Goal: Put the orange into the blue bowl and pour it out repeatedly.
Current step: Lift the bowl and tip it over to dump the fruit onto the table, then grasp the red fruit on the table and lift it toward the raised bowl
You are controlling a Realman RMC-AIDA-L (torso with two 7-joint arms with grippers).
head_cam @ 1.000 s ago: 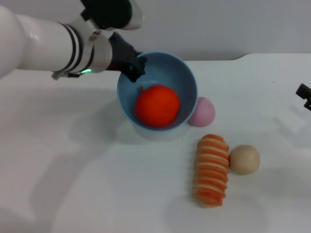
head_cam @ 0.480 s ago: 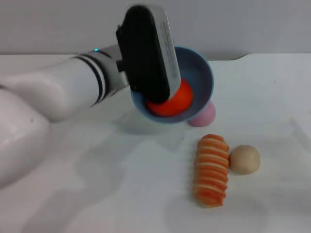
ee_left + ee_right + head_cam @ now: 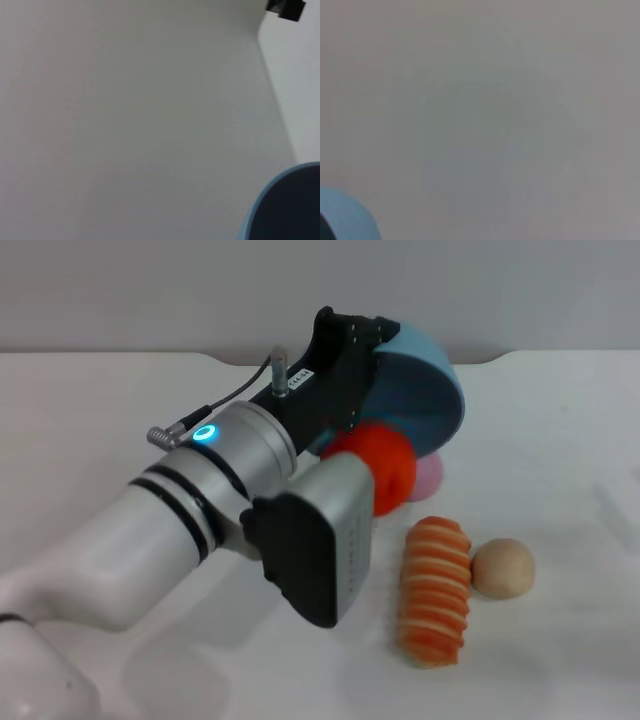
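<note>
In the head view my left gripper is shut on the rim of the blue bowl and holds it lifted and tipped far over, mouth facing down and toward me. The orange shows just below the bowl's mouth, partly behind my left wrist; I cannot tell whether it still touches the bowl. An edge of the bowl shows in the left wrist view, and a bit of the bowl shows in the right wrist view. My right gripper does not show in the head view.
A pink ball lies on the white table just behind the orange. An orange-and-cream striped loaf and a tan ball lie side by side nearer me. A small black part shows far off.
My left arm has rolled over and lifted the bowl, tipping it from nearly upright to almost overturned. The orange has slid from inside the bowl to below its mouth.
</note>
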